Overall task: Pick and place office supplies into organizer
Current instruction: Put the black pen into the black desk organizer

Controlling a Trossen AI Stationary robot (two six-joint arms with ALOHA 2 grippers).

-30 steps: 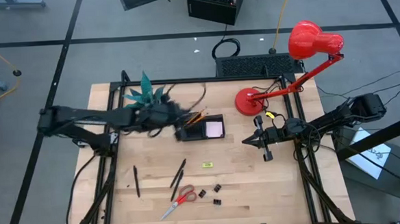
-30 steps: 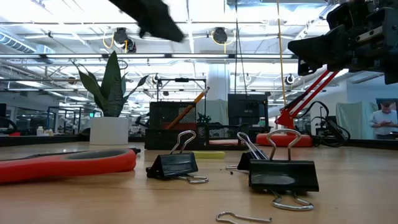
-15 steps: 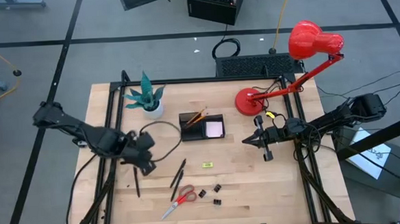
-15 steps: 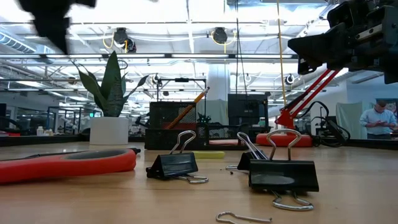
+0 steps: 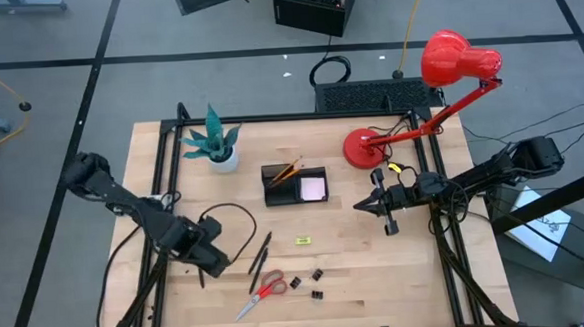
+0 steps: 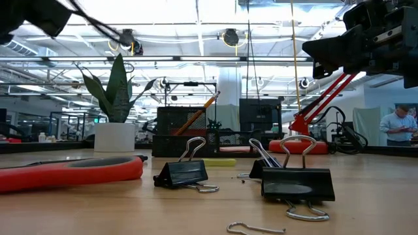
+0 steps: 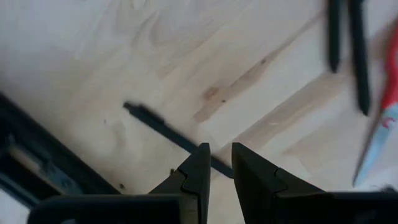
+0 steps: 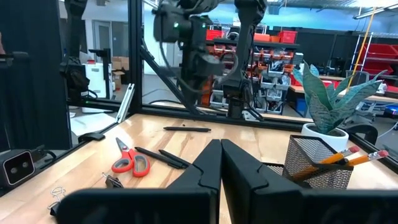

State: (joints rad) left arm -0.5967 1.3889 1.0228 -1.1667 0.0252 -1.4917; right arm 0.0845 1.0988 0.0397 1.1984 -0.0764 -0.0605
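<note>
My left gripper (image 5: 206, 261) (image 7: 221, 163) hovers over a lone black pen (image 7: 163, 128) (image 5: 200, 278) near the table's left side, its fingers open by a narrow gap and touching nothing. Two more pens (image 5: 260, 255), red-handled scissors (image 5: 265, 289), three binder clips (image 5: 307, 283) and a small yellow piece (image 5: 302, 241) lie flat on the wood. The black organizer (image 5: 295, 183) holds orange pencils (image 5: 287, 170) and a pink sticky pad (image 5: 313, 188). My right gripper (image 5: 359, 206) (image 8: 221, 155) waits shut above the table's right side.
A potted teal plant (image 5: 215, 142) stands at the far left and a red desk lamp (image 5: 366, 148) at the far right, with a keyboard (image 5: 374, 95) beyond the far edge. Black frame rails (image 5: 158, 191) run along both sides. A person (image 6: 397, 124) stands far off in the room.
My left gripper has swung away from the organizer toward the table's near-left, ending over the lone pen. The pencils stay leaning in the organizer.
</note>
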